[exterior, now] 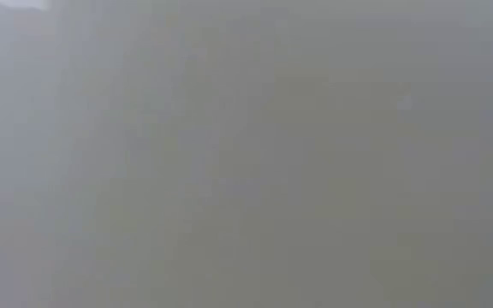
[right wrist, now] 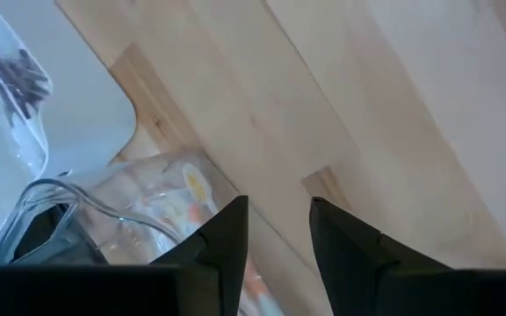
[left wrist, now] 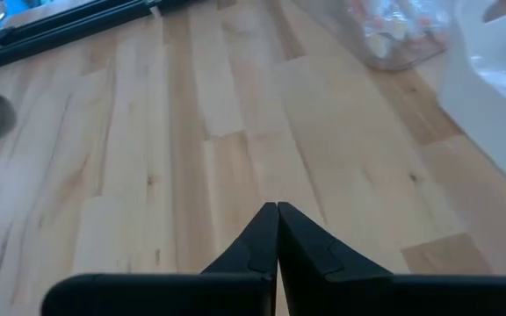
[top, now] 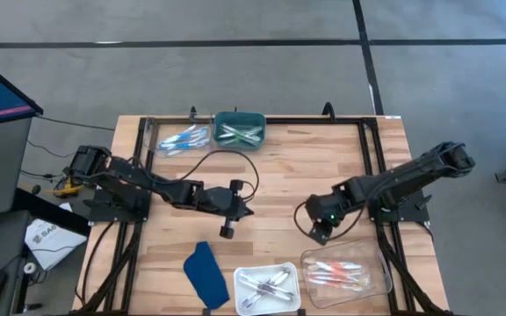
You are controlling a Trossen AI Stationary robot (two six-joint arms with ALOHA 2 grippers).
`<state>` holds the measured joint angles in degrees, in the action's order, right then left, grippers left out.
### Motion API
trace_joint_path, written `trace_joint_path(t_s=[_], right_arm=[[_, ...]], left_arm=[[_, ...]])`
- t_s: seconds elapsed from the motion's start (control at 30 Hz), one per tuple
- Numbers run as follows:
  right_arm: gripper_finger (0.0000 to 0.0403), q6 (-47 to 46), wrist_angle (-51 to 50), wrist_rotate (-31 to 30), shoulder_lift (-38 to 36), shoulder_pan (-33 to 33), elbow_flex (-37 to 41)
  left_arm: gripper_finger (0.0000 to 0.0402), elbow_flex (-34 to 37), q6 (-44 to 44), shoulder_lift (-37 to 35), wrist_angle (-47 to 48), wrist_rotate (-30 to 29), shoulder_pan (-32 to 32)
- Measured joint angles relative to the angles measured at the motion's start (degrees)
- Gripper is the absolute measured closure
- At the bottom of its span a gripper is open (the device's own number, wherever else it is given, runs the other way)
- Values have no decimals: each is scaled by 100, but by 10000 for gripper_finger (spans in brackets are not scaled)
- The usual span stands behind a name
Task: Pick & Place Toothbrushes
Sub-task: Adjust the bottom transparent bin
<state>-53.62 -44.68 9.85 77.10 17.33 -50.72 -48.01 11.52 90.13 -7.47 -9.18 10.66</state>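
The toothbrushes are sorted by colour into four containers on the wooden table (top: 279, 175). Blue ones lie in a clear tray (top: 181, 139) at the far edge. Green ones fill the teal bin (top: 239, 128) beside it. Purple-grey ones rest in the white tray (top: 267, 288) at the near edge, and pink-orange ones (top: 336, 270) sit in the clear container (top: 345, 270) next to it. No brush lies loose on the table.

Judged from their form, the brushes are light, stiff and smooth. They probably slip under a loose pinch and tangle where they cross. A hold across the middle of a handle, on a brush lying uppermost, looks the safest choice.

The right gripper (right wrist: 275, 233) hovers just beside the rim of the clear container, with its fingers apart and nothing between them. The left gripper (left wrist: 277, 230) sits over bare wood near the table's centre, with its fingers pressed together and empty. A dark blue cloth-like piece (top: 206, 274) lies beside the white tray. The low view shows only grey haze.
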Motion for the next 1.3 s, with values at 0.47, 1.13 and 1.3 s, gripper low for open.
trace_joint_path(t_s=[0.47,1.13,1.3], right_arm=[[285,-1531,-1471,-462,0,942,0],[285,-3780,-1242,-464,0,2446,0],[285,-4173,-925,-460,0,2716,0]], left_arm=[[402,0,45,2,-45,1,94],[402,0,67,2,-50,1,92],[402,0,67,2,-52,1,92]])
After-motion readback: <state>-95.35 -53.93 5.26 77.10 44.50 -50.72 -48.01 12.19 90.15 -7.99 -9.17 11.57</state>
